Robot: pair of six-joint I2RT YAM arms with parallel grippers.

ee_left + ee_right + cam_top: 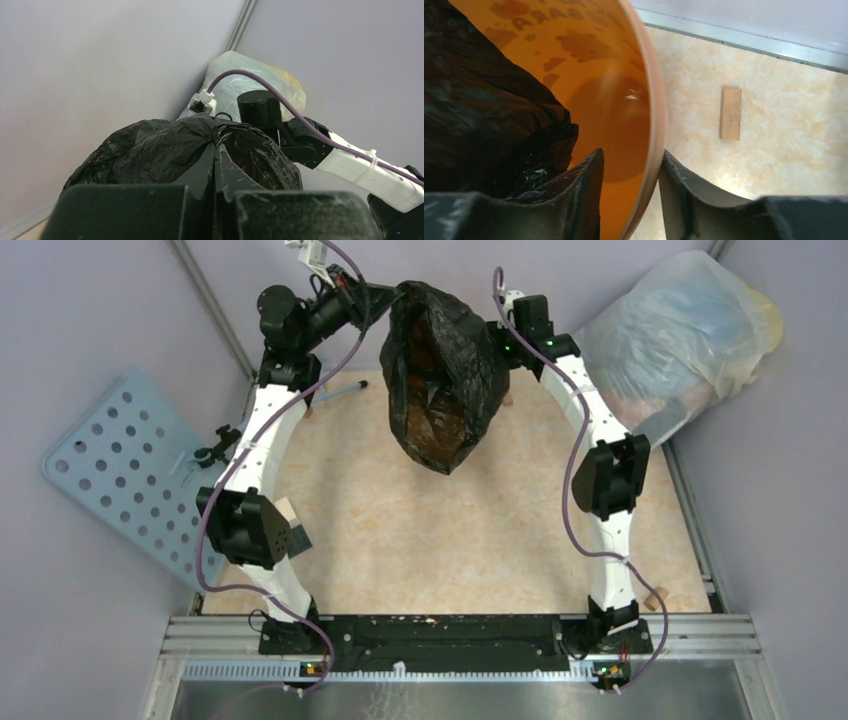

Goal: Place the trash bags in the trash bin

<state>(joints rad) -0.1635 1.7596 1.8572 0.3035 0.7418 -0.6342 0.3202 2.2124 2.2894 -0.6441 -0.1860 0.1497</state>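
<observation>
Top external view: the black bag hangs bunched between the two wrists above the far part of the table. Brownish orange shows through the film, but the bucket's outline is hidden here.
Left pincer: fingers together, with a fold of the black bag nipped between them. The rest of the bag swells just ahead of and below the tips.
Right pincer: jaws apart, astride the wall of the orange bucket. One finger is inside and the other outside. The outer finger lies against the wall and the inner one stands off it, so I judge nothing is gripped yet.
Relation that matters: the bucket wall runs straight ahead from between the right fingers, then curves off toward the inner-finger side. The bag lies on that same side, down inside the bucket and touching the inner finger.
Nearer arm: the right one for the bucket, the left one for the bag.
Arm pose: both arms reach far forward and bow inward, wrists facing each other across the bag.
Beside the outer finger: a small wooden block lies apart on the table.
Next move, as a judgement: closing on the wall would steady the bucket. The inner finger risks catching the film.
</observation>
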